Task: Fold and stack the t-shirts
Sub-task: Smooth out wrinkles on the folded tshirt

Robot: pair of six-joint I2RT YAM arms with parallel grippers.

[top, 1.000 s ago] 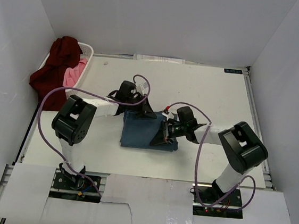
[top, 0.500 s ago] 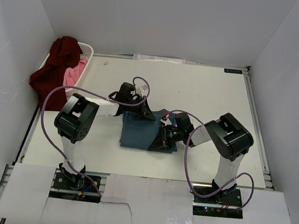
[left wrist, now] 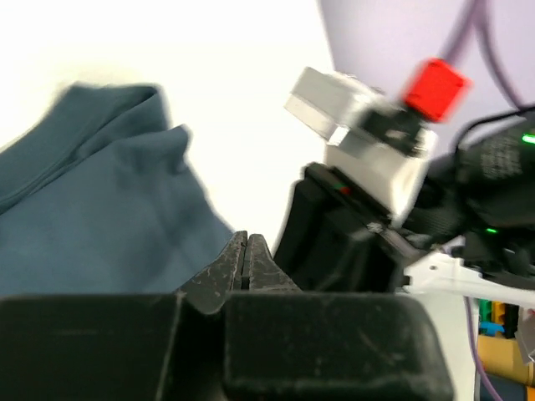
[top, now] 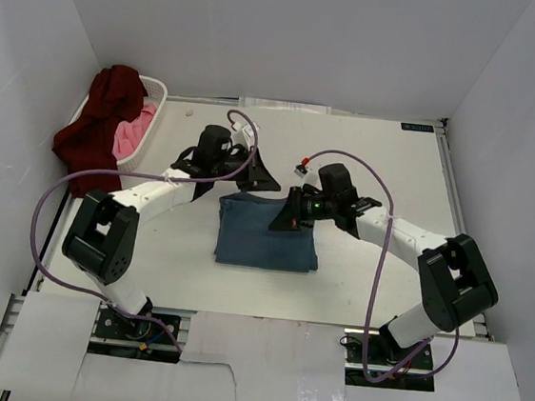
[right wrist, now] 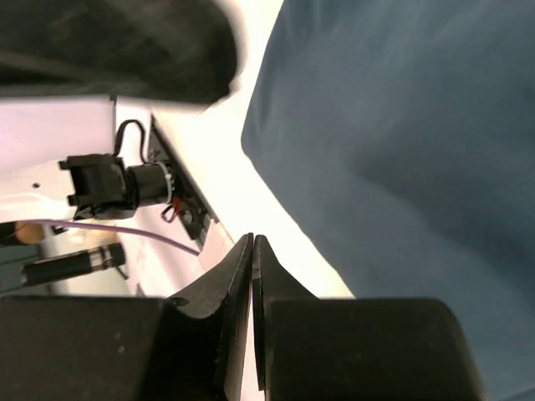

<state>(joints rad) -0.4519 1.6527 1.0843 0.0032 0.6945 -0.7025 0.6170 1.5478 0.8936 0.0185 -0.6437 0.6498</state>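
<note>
Folded teal-blue t-shirt [top: 261, 243] flat, long axis left-right across table [top: 394, 176].

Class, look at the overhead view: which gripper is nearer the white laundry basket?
Left. The left gripper sits at the blue shirt's far edge, right of the basket; the right gripper is over the shirt, farther from the basket.
</note>
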